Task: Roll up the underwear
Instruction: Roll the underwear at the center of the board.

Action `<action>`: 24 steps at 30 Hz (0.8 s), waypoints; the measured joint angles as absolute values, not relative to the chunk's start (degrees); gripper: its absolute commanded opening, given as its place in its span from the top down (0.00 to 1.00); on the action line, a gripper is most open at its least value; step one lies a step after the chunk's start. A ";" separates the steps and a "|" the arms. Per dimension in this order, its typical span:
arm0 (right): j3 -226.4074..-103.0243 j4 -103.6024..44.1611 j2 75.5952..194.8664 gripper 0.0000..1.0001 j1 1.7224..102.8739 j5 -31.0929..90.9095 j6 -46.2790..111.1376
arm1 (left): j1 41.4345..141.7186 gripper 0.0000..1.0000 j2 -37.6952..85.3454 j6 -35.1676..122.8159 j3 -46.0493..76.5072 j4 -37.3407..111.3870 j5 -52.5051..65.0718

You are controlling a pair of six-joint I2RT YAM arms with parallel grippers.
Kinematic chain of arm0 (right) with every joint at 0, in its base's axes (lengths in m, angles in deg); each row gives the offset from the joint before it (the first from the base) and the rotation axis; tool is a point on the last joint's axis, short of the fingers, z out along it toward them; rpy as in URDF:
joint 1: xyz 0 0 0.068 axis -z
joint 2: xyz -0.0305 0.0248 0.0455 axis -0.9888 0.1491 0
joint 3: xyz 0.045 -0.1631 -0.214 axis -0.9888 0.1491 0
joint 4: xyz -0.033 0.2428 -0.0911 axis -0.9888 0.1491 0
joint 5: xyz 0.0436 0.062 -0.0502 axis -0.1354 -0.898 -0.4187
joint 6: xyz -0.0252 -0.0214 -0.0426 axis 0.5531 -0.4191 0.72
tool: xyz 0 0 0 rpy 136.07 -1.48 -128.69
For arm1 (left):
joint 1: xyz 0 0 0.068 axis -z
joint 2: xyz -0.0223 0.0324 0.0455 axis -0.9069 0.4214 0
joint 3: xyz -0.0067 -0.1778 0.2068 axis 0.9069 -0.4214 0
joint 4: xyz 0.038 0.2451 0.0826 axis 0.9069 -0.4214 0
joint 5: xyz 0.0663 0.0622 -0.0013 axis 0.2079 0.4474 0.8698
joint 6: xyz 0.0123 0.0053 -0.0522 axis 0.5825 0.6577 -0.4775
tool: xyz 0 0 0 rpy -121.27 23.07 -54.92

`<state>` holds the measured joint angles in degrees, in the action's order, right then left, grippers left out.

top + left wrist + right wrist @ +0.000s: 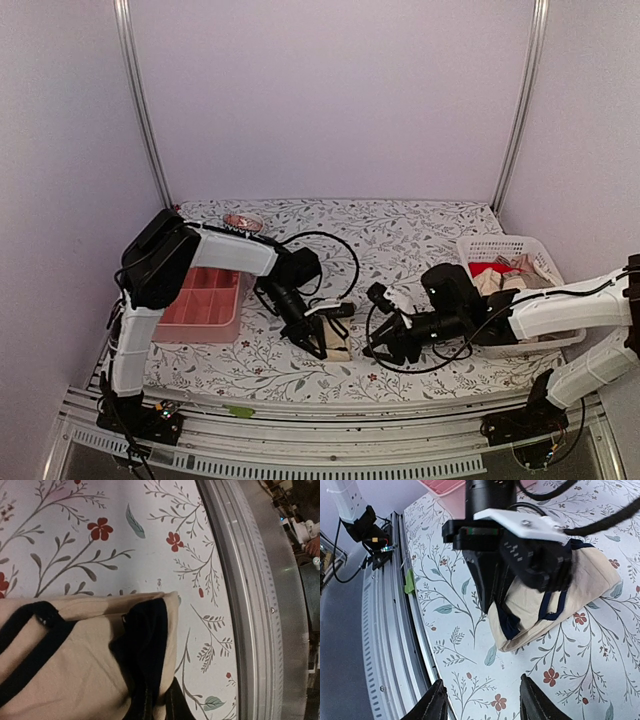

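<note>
Top external view first: the left gripper [316,345] is clamped tight on the left side of the underwear [339,347], pinning it to the mat [420,235]. The right gripper [380,350] hangs just beside the same piece, on its other side. Its fingers [436,700] are spread apart with only flowered mat between them.

A strip of mat lies between the underwear and the rail [385,645] along the front edge. Behind both arms the mat runs open to the back wall. The tray [205,300] sits well off to the left, and the basket [515,265] is at the right edge.

The underwear is beige and folded into a thick, soft bundle. Black trim bands cross it, and one loops out at the side. It lies flat near the front, between the two grippers.
</note>
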<state>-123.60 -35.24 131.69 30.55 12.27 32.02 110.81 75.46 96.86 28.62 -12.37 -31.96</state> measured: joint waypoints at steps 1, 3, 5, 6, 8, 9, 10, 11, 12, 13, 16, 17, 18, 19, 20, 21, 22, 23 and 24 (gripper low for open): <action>-123.63 -35.24 131.91 0.50 28.91 14.30 33.29 | 110.27 1.00 77.08 96.92 30.41 -14.84 -33.70; -124.28 -34.98 133.41 0.49 26.16 17.52 36.06 | 109.44 1.00 79.48 97.18 32.84 -19.03 -36.39; -126.38 -34.74 136.87 0.49 23.84 19.83 38.88 | 108.91 1.00 80.95 97.40 34.19 -21.64 -38.05; -127.91 -34.61 139.21 0.49 22.86 20.82 40.39 | 108.74 0.99 81.39 97.47 34.50 -22.77 -38.58; -131.30 -34.50 143.82 0.49 21.37 22.33 43.10 | 108.52 0.97 82.09 97.84 34.91 -25.15 -39.26; -133.07 -34.50 146.11 0.49 20.87 22.87 44.43 | 108.50 0.97 82.43 98.04 35.11 -26.16 -39.50; -134.64 -34.57 148.01 0.49 20.52 23.38 45.72 | 108.45 0.97 82.74 98.25 35.29 -26.99 -39.87; -136.19 -34.50 149.96 0.49 20.28 23.64 46.97 | 108.41 0.97 83.02 98.36 35.37 -27.65 -40.24; -137.77 -34.41 151.82 0.50 20.15 23.77 48.19 | 108.39 0.97 83.20 98.43 35.39 -28.06 -40.52; -138.86 -34.41 153.19 0.51 20.04 23.88 49.02 | 108.39 0.97 83.35 98.47 35.42 -28.48 -40.74; -141.90 -33.96 157.00 0.57 19.91 23.70 51.60 | 108.28 0.97 83.57 98.45 35.42 -29.13 -41.05; -142.42 -33.78 157.78 0.62 19.82 23.62 52.17 | 108.26 0.97 83.57 98.45 35.42 -29.18 -41.03; -142.62 -33.74 158.24 0.68 19.76 23.51 52.74 | 108.23 0.97 83.57 98.43 35.42 -29.20 -41.03; -142.82 -33.47 158.72 0.75 19.58 23.40 53.44 | 108.23 0.96 83.57 98.43 35.42 -29.20 -41.03; -142.90 -33.30 159.25 0.87 19.38 23.24 54.07 | 108.23 0.95 83.57 98.41 35.42 -29.20 -41.03; -143.01 -33.06 159.84 0.96 19.12 23.05 54.45 | 108.21 0.92 83.57 98.39 35.42 -29.22 -41.00; -143.08 -32.91 160.47 1.00 18.93 23.00 54.86 | 108.19 0.88 83.57 98.30 35.42 -29.31 -40.92; -143.12 -33.04 160.91 1.00 18.90 23.11 55.10 | 108.19 0.83 83.57 98.19 35.37 -29.35 -40.85; -143.14 -33.19 161.04 1.00 18.99 22.92 55.14 | 108.19 0.77 83.57 98.12 35.35 -29.33 -40.79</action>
